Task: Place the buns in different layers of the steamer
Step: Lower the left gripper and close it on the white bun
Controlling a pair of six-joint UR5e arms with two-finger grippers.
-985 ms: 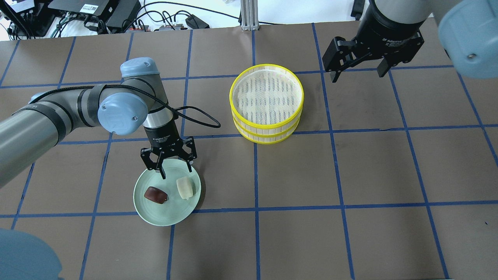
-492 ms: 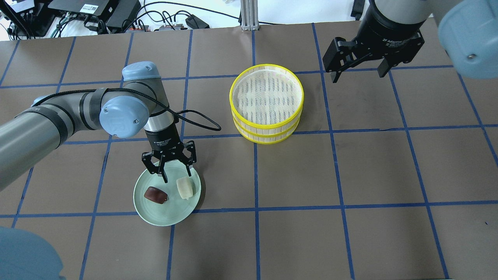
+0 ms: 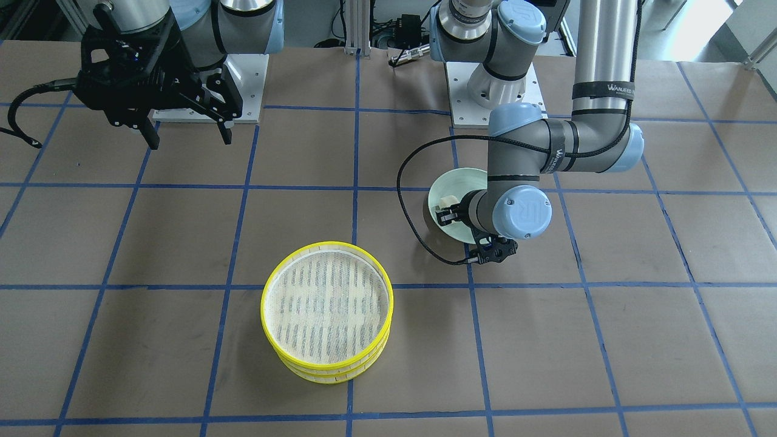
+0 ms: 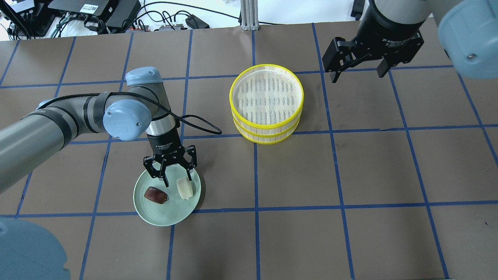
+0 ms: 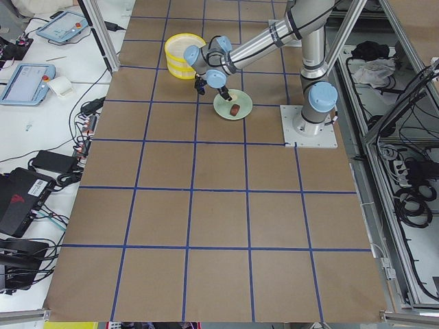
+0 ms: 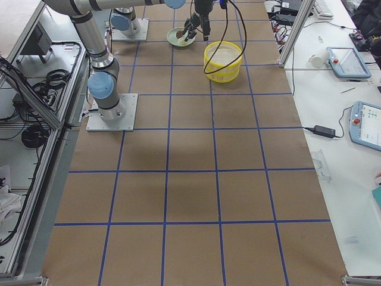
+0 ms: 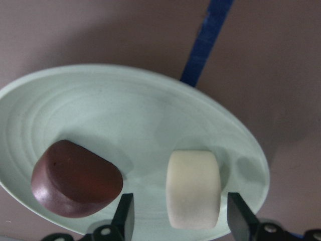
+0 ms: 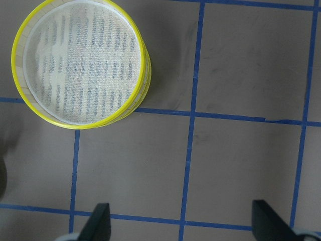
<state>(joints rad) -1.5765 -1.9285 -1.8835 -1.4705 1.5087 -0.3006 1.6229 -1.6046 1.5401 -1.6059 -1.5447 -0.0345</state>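
The cream-white bun (image 4: pixel 185 188) and the dark reddish-brown bun (image 4: pixel 155 194) lie side by side on a pale green plate (image 4: pixel 167 214). My left gripper (image 4: pixel 177 179) is open, low over the plate, its fingers on either side of the white bun's near end. In the left wrist view the white bun (image 7: pixel 193 188) lies between the two fingertips (image 7: pixel 124 217) and the brown bun (image 7: pixel 75 179) lies to the left. The two steamer layers (image 4: pixel 267 103) stand stacked and empty at mid-table. My right gripper (image 4: pixel 358 72) is open and empty, high up to the right of the steamer.
Blue tape lines grid the brown table. Cables and electronics (image 4: pixel 97 15) lie beyond the far edge. A black cable (image 4: pixel 198 124) loops off the left wrist toward the steamer. In the right wrist view the steamer (image 8: pixel 80 68) is at the upper left.
My left gripper has moved down and nearer to the plate, so its open fingers now flank the white bun. The right arm, the buns and the steamer have not moved.
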